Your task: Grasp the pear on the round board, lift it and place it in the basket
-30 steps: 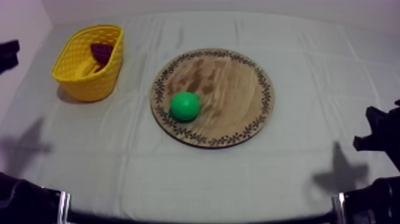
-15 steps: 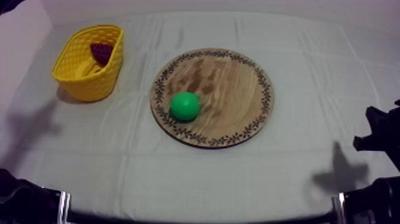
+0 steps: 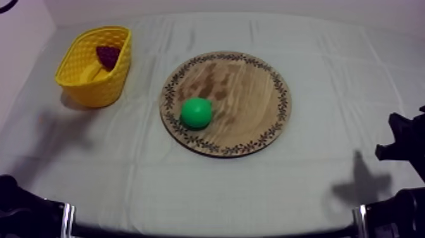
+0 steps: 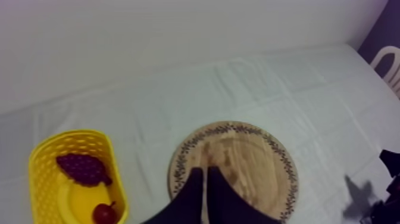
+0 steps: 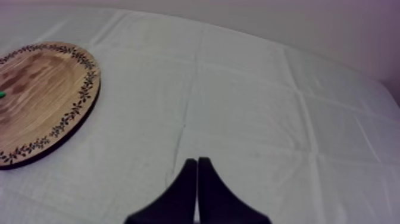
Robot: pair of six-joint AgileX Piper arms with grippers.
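Grapes (image 4: pixel 83 168), banana (image 4: pixel 76 201), small red fruit (image 4: pixel 105 212), creased grey-white cloth (image 3: pixel 209 183)

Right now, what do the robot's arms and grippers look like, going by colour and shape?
Both are black, with pale silvery bands on the arms. The left gripper has two smooth fingers that taper to rounded tips, and the right gripper is the same design. In the top view the right arm is a blocky black shape with angular edges.

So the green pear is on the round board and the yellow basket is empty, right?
The pear is on the board, but the yellow basket isn't empty: the left wrist view shows grapes, a banana and a small red fruit in it.
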